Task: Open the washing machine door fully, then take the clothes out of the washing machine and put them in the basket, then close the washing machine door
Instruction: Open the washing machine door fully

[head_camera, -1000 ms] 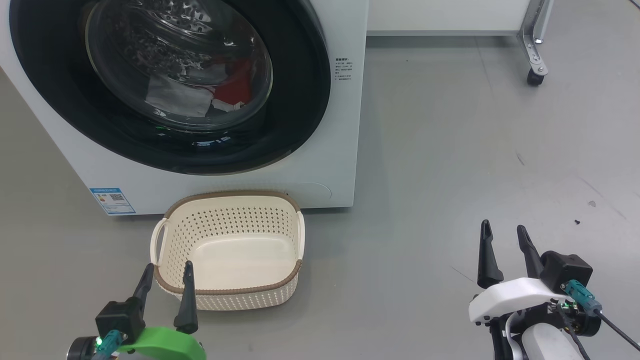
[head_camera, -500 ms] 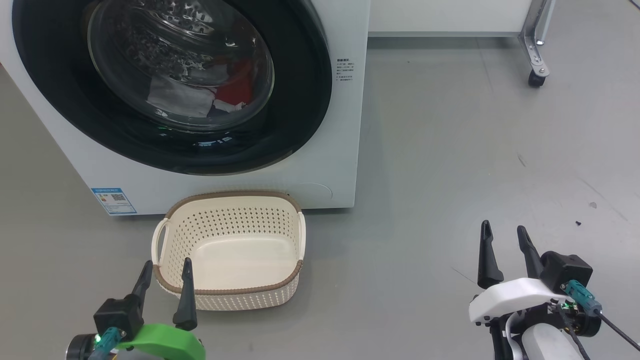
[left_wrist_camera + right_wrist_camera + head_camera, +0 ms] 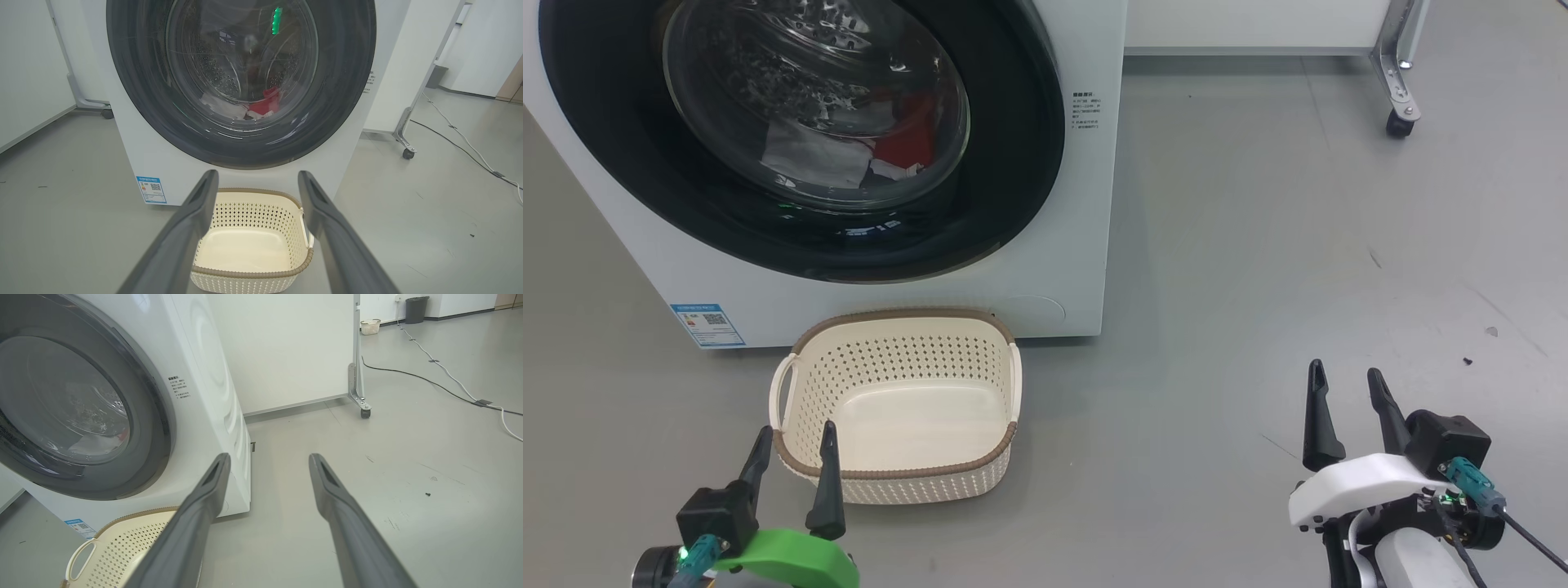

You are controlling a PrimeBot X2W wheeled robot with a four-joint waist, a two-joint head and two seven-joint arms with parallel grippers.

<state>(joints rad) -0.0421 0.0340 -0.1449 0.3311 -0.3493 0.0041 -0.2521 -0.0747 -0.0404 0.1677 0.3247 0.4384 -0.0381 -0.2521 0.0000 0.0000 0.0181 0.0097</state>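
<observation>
The basket [image 3: 915,488] stood below the shut door [image 3: 1013,163], ready for clothes [image 3: 907,145]; the left gripper [image 3: 796,429] and right gripper [image 3: 1344,369] hung with fingers apart, empty.

1. The grey floor [image 3: 1258,245] is smooth and a bit scuffed, with a few thin dark scratches.
2. A white partition panel [image 3: 286,347] stands at the back on a metal leg [image 3: 356,375] with a small black caster [image 3: 365,413].
3. A black cable [image 3: 416,378] and a white cable [image 3: 421,348] trail over the floor beyond that leg, running close together at a dark tape patch [image 3: 483,402].
4. Far off by the wall there's a dark bin [image 3: 416,309], with a small pale hamper [image 3: 370,326] near it.
5. A tiny black speck [image 3: 428,494] lies alone on the floor, too small to make out.
6. A second white panel [image 3: 28,61] stands on the other side, also on a wheel [image 3: 107,114].
</observation>
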